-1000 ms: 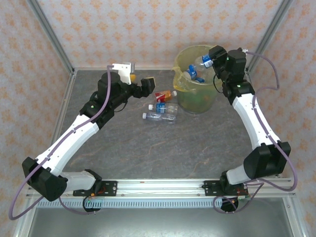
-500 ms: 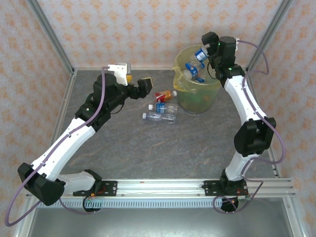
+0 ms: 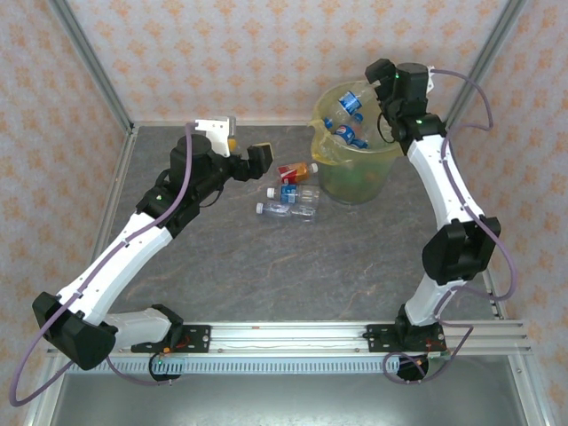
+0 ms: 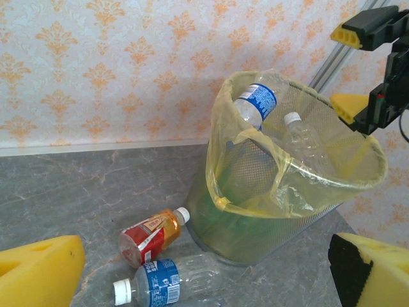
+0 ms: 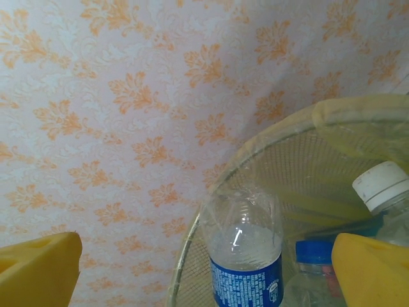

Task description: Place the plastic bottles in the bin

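The left gripper [image 3: 259,154] hangs over the grey worktop [image 3: 266,266]. Its two yellow pads [image 4: 39,274] are wide apart and hold nothing.

Just to its right, three plastic bottles lie on their sides on the worktop, close to the bin. The red-orange bottle [image 3: 296,170] has a white cap and lies nearest the bin wall. The blue-label bottle [image 3: 298,191] lies next to it. The clear bottle [image 3: 282,209] lies closest to the arms. There is writing on the labels, but it is too small to read.

The bin [image 3: 357,182] stands upright at the back right of the worktop, with a yellow bag folded over its rim. Bottles are piled up inside. A tall blue one [image 4: 258,100] pokes up past the rim. A white-cap bottle [image 4: 305,142] lies beside it. Something green shows through the wall low down.

The right gripper [image 3: 382,78] is above the far rim of the bin. Its pads are wide apart and hold nothing.
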